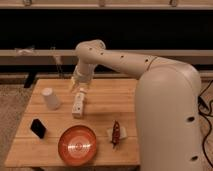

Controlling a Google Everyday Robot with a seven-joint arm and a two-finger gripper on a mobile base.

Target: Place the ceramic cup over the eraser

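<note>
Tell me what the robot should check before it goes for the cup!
1. Small white ceramic cup sits alone on the wooden table: ok.
2. Small black rectangular eraser is uncovered, nearer the camera than the cup: ok.
3. Claw is at the cup: not ok; it hangs off to one side, over the white rectangular box.
4. Claw is empty: ok.
5. Round orange plate lies apart from the eraser: ok.

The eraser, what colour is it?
The eraser is black, camera view; the claw is by the white box.
</note>
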